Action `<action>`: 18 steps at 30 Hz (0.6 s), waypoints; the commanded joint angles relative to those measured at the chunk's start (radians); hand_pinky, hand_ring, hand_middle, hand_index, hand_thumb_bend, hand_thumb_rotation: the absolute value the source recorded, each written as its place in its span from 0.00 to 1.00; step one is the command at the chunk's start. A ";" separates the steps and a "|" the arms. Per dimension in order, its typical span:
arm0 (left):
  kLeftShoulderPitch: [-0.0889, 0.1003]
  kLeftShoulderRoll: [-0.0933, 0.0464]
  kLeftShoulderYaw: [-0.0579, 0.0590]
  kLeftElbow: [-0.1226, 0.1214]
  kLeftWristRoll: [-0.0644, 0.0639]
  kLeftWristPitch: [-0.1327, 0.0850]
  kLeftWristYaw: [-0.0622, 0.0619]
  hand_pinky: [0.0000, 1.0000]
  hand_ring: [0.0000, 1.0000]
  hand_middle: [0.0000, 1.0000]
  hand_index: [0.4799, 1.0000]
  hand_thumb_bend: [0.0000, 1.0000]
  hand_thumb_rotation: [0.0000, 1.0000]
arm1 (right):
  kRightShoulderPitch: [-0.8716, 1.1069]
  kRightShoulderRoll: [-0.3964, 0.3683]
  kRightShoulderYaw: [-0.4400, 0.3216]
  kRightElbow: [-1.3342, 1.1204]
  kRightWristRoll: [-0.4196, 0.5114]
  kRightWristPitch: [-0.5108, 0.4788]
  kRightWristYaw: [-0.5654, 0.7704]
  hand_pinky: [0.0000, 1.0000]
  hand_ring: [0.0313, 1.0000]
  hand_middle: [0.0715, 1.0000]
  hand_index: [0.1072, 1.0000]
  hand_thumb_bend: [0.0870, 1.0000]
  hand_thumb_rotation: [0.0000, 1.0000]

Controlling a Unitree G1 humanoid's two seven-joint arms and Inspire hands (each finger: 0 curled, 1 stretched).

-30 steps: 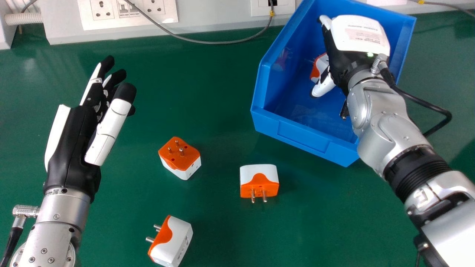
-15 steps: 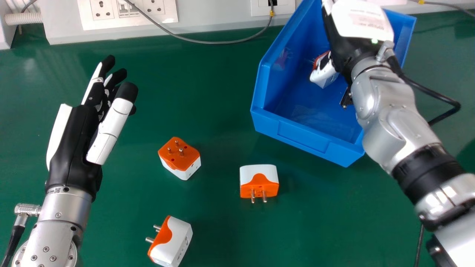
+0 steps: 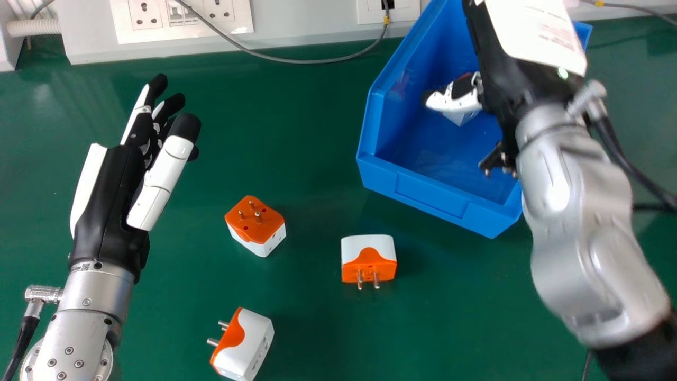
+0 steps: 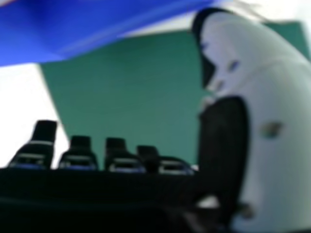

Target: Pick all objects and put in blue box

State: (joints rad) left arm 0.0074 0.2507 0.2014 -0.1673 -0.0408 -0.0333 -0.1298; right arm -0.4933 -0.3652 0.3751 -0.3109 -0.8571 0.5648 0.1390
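Note:
In the head view my right hand (image 3: 508,74) is above the blue box (image 3: 431,193), open, its thumb partly covering a white and orange plug adapter (image 3: 459,117) on the box floor. The right hand (image 4: 272,116) shows in the right hand view with nothing between thumb and fingers. On the green table, an adapter (image 3: 256,225) has its pins up, another (image 3: 368,258) lies left of and nearer than the box's front corner, and a third (image 3: 243,344) is at the near edge of view. My left hand (image 3: 113,196) stays open above the table at left.
A wall panel with sockets (image 3: 182,16) runs along the back of the green table (image 3: 317,132). A grey cable (image 3: 296,60) hangs from it onto the table's far side, left of the box. The right forearm crosses the box's right side.
My right hand has risen and come back to the right, its thumb lifting off the adapter left in the box. The left hand has shifted slightly forward and right.

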 commanded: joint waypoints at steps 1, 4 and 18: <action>-0.015 0.003 -0.001 -0.014 -0.003 -0.019 -0.001 0.81 0.93 0.94 0.95 0.80 0.89 | 0.062 -0.020 -0.019 -0.119 -0.038 -0.038 0.002 0.90 1.00 1.00 1.00 0.35 0.00; -0.018 0.003 0.000 -0.008 -0.004 -0.021 -0.001 0.81 0.93 0.95 0.96 0.79 0.89 | 0.179 -0.046 -0.026 -0.236 -0.061 -0.110 0.001 0.90 1.00 1.00 1.00 0.37 0.00; -0.017 0.011 0.003 -0.007 0.002 -0.025 -0.005 0.82 0.93 0.95 0.98 0.76 0.89 | 0.567 -0.066 -0.105 -0.545 -0.095 -0.364 0.047 0.90 1.00 1.00 1.00 0.40 0.04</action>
State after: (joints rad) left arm -0.0070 0.2512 0.2016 -0.1478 -0.0402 -0.0352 -0.1317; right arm 0.0511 -0.4330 0.2899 -0.8062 -0.9410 0.2371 0.1920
